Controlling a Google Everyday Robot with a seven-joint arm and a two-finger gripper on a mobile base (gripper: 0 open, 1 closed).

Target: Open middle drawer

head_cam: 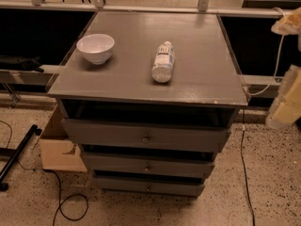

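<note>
Speckled terrazzo floor [273,192], seen from above and in front of a grey cabinet [225,126]. Nearest to us we count two black cables: one looping at lower left [70,206], one running down the floor at right [244,173]. A single cardboard box [59,152] stands against the cabinet's left side.

The cabinet carries three drawers, stacked one above another, each with one small round knob at its centre and a dark gap above its front. Lowest and nearest is the narrow bottom drawer [122,185]. Above it lies the middle drawer [113,163], second of the three tiers, with its knob [147,168]. The top drawer [103,132] is the widest and tallest-fronted.

On the cabinet top [207,69] we find two things, well apart: one white bowl [95,47], upright at the left, and one clear plastic bottle [163,61], lying on its side near the middle.

At the right edge of the view, beside the cabinet and clear of it, hangs the pale gripper [283,108]; it touches no drawer and is well apart from the middle drawer's knob. It is spread open. One white cable [277,65] hangs near it.

Farthest back runs one metal rail [150,8].
</note>
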